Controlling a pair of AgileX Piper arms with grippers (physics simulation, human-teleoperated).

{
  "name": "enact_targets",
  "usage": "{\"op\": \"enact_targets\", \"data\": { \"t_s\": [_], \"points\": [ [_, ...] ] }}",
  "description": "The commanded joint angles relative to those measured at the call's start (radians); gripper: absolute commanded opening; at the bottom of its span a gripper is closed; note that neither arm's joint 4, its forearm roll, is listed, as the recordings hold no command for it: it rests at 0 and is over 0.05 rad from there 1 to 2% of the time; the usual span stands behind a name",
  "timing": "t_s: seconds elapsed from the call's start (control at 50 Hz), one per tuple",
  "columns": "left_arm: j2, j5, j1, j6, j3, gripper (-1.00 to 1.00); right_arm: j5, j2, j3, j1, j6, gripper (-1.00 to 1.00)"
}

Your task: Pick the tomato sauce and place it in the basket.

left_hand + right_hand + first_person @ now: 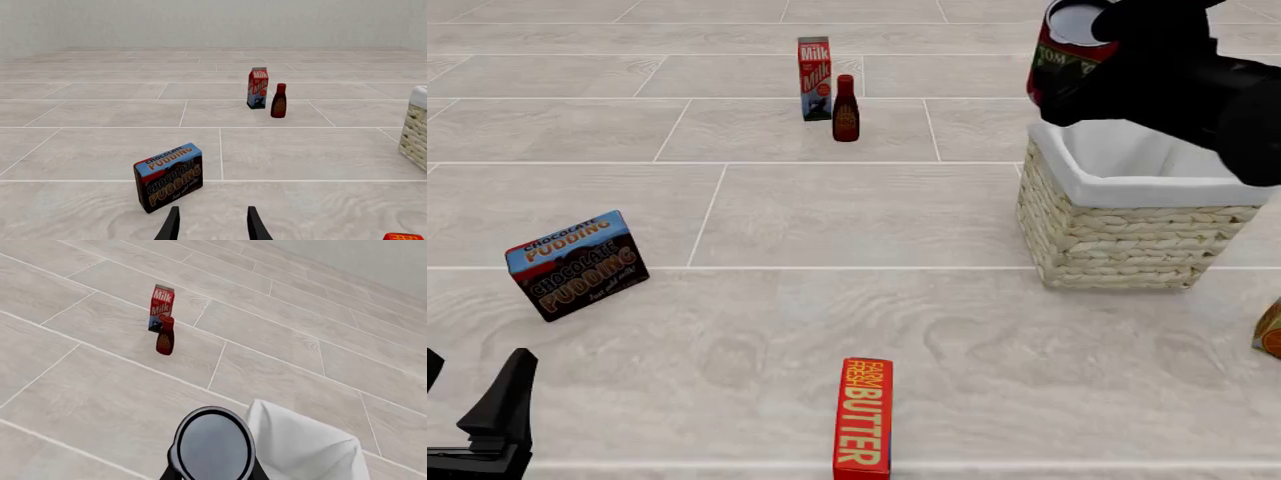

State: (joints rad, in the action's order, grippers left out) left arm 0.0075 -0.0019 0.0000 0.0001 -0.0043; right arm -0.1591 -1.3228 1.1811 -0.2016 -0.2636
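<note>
The tomato sauce (1049, 62), a small can with a red label and a grey metal top, is held in my right gripper (1101, 55). It hangs in the air over the back left corner of the basket (1121, 232), a pale woven basket with white cloth lining. In the right wrist view the can's top (213, 446) sits between the fingers, just beside the cloth rim of the basket (303, 450). My left gripper (470, 398) is open and empty at the near left, also seen in the left wrist view (212, 225). The basket's edge (417, 134) shows there too.
A chocolate pudding box (577, 265) stands at the left, just ahead of the left gripper (168, 177). A milk carton (815, 65) and a dark red bottle (845, 108) stand at the back. A red butter box (864, 418) lies near the front. An orange object (1270, 330) shows at the right edge.
</note>
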Motion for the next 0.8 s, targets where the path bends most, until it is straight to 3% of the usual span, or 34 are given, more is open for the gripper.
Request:
{"op": "enact_targets", "data": {
  "t_s": [0.02, 0.8],
  "points": [
    [0.0, 0.0, 0.0, 0.0, 0.0, 1.0, 0.011, 0.012, -0.016, 0.035, 0.031, -1.0],
    [0.0, 0.0, 0.0, 0.0, 0.0, 1.0, 0.03, 0.028, -0.042, 0.151, 0.069, -1.0]
  ]
}}
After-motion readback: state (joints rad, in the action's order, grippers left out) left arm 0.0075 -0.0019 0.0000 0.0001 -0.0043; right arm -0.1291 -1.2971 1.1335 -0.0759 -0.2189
